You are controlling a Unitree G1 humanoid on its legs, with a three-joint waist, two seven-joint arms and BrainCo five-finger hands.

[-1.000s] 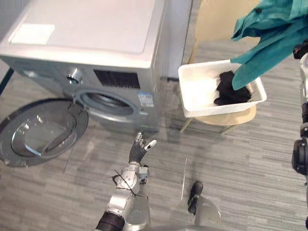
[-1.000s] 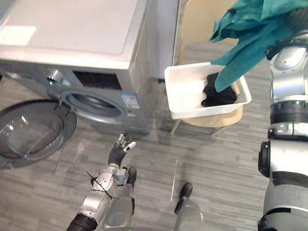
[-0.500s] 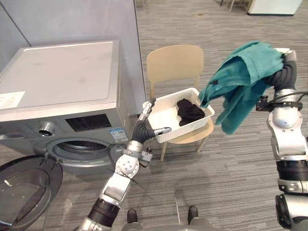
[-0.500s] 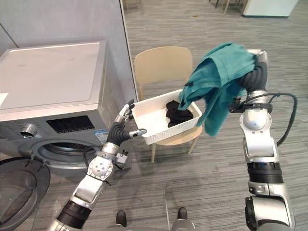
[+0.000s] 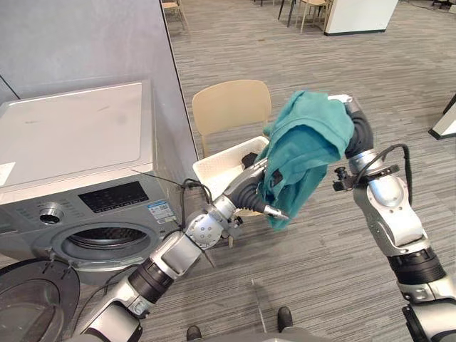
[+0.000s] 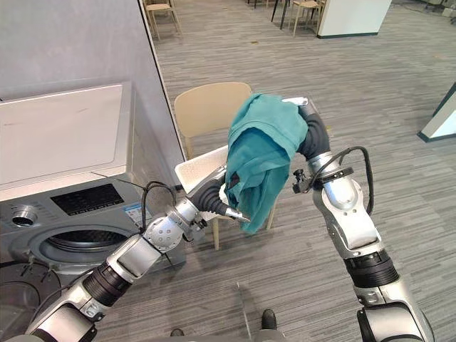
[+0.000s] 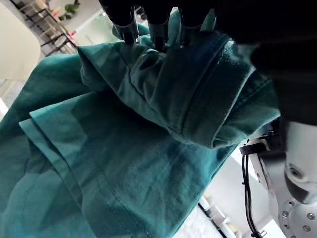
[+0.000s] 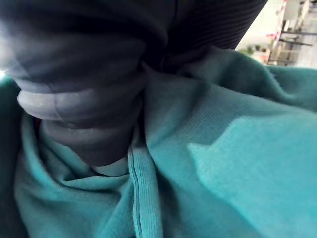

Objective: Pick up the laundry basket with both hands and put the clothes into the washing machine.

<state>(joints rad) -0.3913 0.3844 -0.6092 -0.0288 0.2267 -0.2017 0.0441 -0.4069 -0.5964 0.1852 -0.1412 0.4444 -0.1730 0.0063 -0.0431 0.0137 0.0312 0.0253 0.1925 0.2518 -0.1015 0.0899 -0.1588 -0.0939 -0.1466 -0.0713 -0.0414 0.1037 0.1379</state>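
A teal garment [image 5: 306, 146] hangs draped over my raised right hand [image 5: 358, 133], above the white laundry basket [image 5: 217, 167] on the chair. My left hand [image 5: 251, 191] reaches up against the garment's lower folds. In the left wrist view its fingertips [image 7: 159, 30] press into the bunched teal cloth [image 7: 148, 129]; in the eye views its thumb [image 5: 276, 212] sticks out straight. A black garment [image 5: 249, 158] lies in the basket, mostly behind the teal one. The right wrist view shows teal cloth [image 8: 233, 163] wrapped close round that hand.
The grey washing machine [image 5: 71, 142] stands at the left, with its drum [image 5: 96, 242] open and its round door [image 5: 32, 299] swung down to the lower left. A beige chair [image 5: 228, 107] carries the basket. Grey floor spreads to the right.
The camera has tilted, shifting the whole scene. My right arm has swung the teal garment left over the basket. My left hand has left the basket's rim and risen to the garment.
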